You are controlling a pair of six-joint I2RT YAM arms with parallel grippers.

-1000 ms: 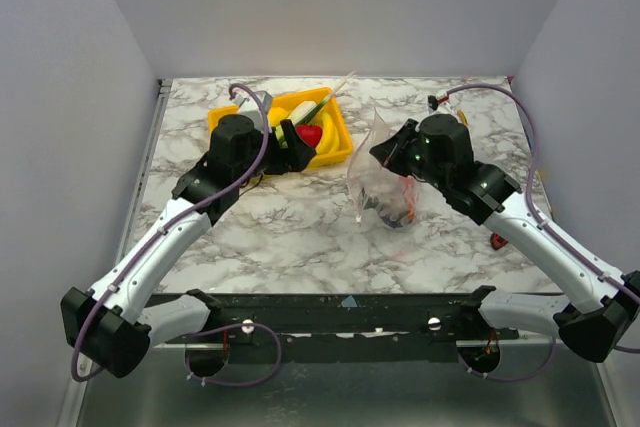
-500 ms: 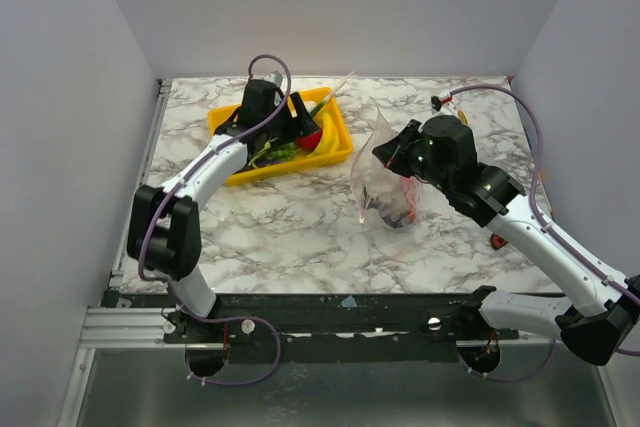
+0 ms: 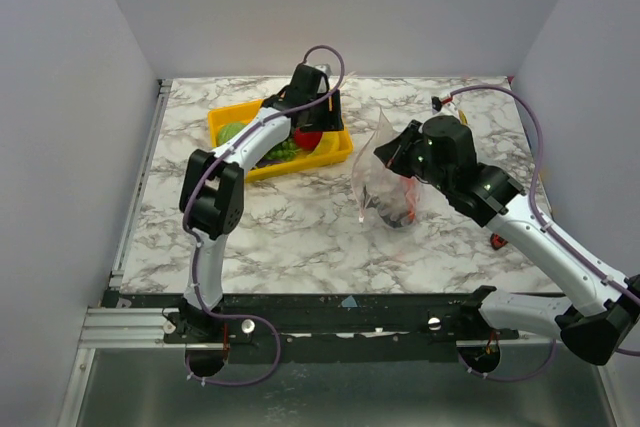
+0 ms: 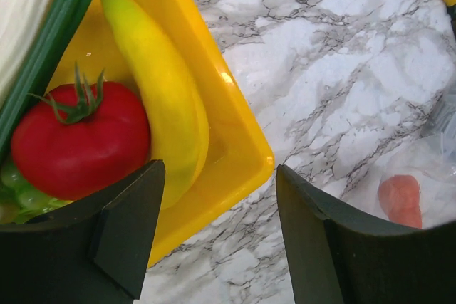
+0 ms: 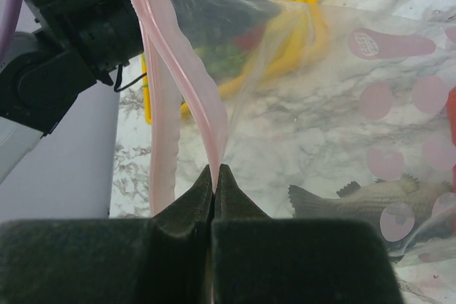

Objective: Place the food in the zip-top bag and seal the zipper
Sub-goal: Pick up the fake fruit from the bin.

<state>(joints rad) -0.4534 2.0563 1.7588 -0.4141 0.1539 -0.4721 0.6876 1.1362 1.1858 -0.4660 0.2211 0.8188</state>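
My left gripper [image 3: 318, 119] is open and empty, low over the right corner of the yellow tray [image 3: 335, 153]. In the left wrist view its fingers [image 4: 121, 226] straddle the tray's rim [image 4: 246, 151]. A red round fruit [image 4: 78, 140], a yellow banana [image 4: 167, 90] and a green-white leek [image 4: 50, 40] lie inside. My right gripper [image 5: 215, 174] is shut on the pink zipper [image 5: 182, 69] of the clear zip-top bag [image 3: 385, 182], holding its mouth up and open. A grey fish [image 5: 370, 201] lies inside the bag.
A green cabbage [image 3: 232, 132] sits at the tray's left end. A small red object [image 3: 497, 241] lies on the marble right of the bag, near my right forearm. A black-and-yellow item [image 3: 440, 102] lies at the back right. Grey walls close three sides.
My left arm has moved lower and to the right over the tray, and its open gripper now reaches the tray's right end. My right gripper has kept hold of the bag in place.
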